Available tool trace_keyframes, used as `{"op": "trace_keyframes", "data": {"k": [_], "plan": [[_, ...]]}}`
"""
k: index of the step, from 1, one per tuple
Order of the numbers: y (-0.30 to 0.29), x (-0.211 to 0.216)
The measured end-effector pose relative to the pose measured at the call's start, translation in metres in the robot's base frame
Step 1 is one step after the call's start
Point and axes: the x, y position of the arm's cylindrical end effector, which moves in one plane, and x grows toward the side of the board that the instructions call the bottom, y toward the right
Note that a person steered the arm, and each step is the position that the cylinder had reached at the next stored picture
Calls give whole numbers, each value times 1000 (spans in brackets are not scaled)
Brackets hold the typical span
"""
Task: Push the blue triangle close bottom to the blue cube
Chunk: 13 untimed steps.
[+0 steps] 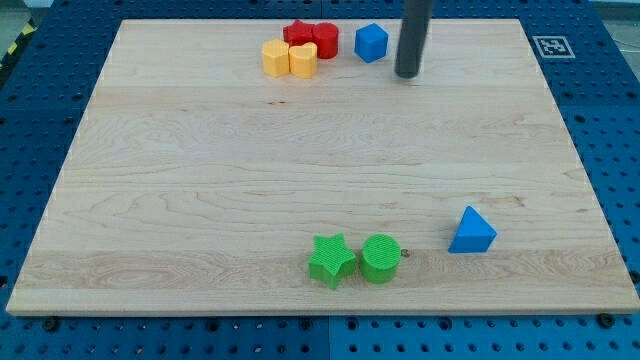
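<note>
Looking at the desk (200,180) right now, my tip (407,74) is parked up near the view's top, just to the view's right of the blue cube (371,42), close to it but not touching as far as I can tell. No pincer on this rig at all, just the bare rod, so there's nothing to spread or pinch; it only shoves things.

The thing I actually need to move, the blue triangle (472,231), sits way down near the view's bottom right, well apart from the cube. So basically the whole job is still ahead of me. My guess is I'll have to bring the tip down past the triangle, get on its bottom-right side, and push it up and a bit to the view's left until it sits just below the cube.

What's around: a red star (298,34) and a red cylinder (325,40) are touching each other to the view's left of the cube, with two yellow blocks (289,58) huddled right under them, shapes a bit hard to call. Those are near the target spot, so if I overshoot leftward I could knock into them. Down at the bottom, a green star (332,259) and a green cylinder (380,258) sit side by side to the view's left of the triangle. They shouldn't be in the push path, which looks open across the middle of the board, but I'd swing around the triangle's right side to stay clear of them.
</note>
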Motion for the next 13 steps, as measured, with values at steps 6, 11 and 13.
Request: {"op": "trace_keyframes", "data": {"k": [6,11,13], "plan": [[-56,-68],[129,253],[55,303]]}}
